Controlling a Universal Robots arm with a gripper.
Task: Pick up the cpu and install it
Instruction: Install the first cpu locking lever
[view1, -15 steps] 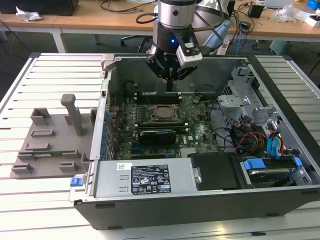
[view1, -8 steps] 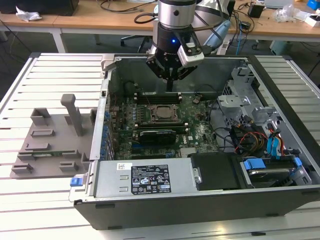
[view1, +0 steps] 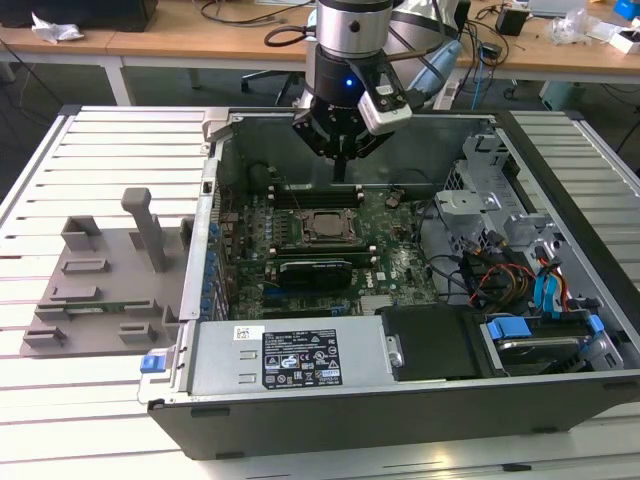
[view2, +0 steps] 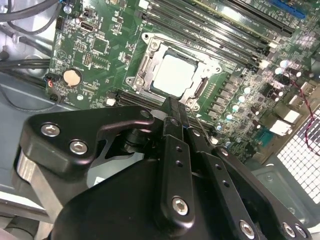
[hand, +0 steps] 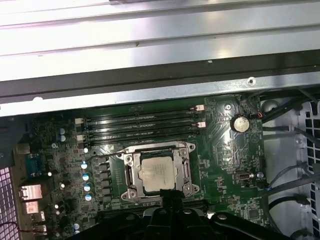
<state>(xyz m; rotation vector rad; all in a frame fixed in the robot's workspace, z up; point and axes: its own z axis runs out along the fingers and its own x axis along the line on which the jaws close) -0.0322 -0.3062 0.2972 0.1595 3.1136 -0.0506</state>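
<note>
Your gripper (view1: 342, 160) hangs over the open computer case (view1: 400, 400), above the far edge of the green motherboard (view1: 400, 270) and at about 12 o'clock from the socket frame (view1: 318, 228) in the exterior view. In the second wrist view the 2 black fingers (view2: 172, 125) stand pressed together with no gap and nothing between them, so the gripper is closed and empty; their tips (hand: 169, 200) sit just off one edge of the socket in the first wrist view. You can see the cpu (view2: 175, 75) lying flat inside the socket frame, its silvery-grey top facing up, and in the first wrist view the cpu (hand: 156, 172) sits squarely within the metal frame, with the memory slots (hand: 145, 127) running along 2 opposite sides of the socket. A round coin cell (hand: 240, 123) sits further off on the board. At about 9 o'clock from the case in the exterior view, the grey plastic tray (view1: 100, 290) with upright posts rests on the slatted table (view1: 60, 420).
</note>
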